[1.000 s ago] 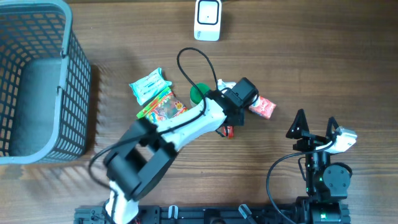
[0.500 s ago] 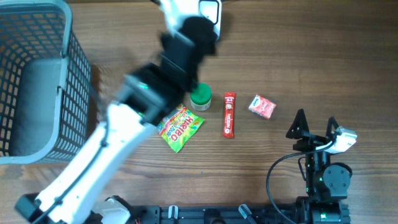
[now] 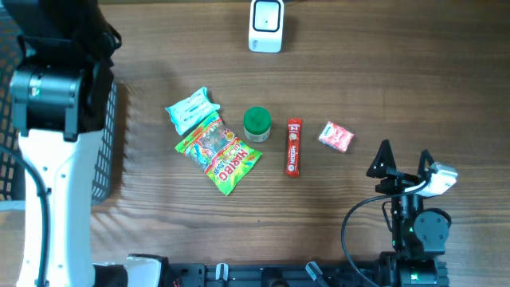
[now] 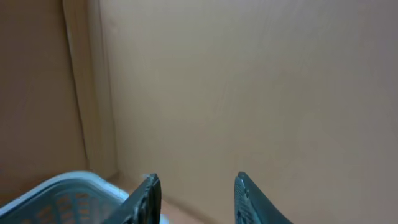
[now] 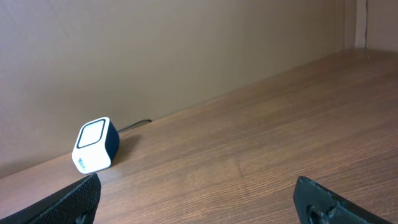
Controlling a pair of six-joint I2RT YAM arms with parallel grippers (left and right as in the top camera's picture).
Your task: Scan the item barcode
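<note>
The white barcode scanner [image 3: 265, 24] stands at the table's far edge and shows as a white-faced box [image 5: 96, 145] in the right wrist view. On the table lie a teal packet [image 3: 191, 109], a Haribo bag [image 3: 219, 153], a green-lidded jar [image 3: 256, 122], a red stick pack [image 3: 294, 147] and a small pink packet [image 3: 335, 136]. My left arm [image 3: 52, 88] rises high at the far left over the basket. My left gripper [image 4: 196, 193] is open, empty, and faces a plain wall. Near the front right my right gripper [image 3: 405, 159] stands open and empty.
A grey mesh basket [image 3: 107, 143] fills the left side, and its pale rim [image 4: 68, 186] shows under the left fingers. The scanner's black cable runs off behind it. Bare wood lies between the right gripper [image 5: 202, 205] and the scanner.
My left arm has swung from the items in the middle, past the scanner, to the far left above the basket, and its jaws have parted. The right arm has not moved.
</note>
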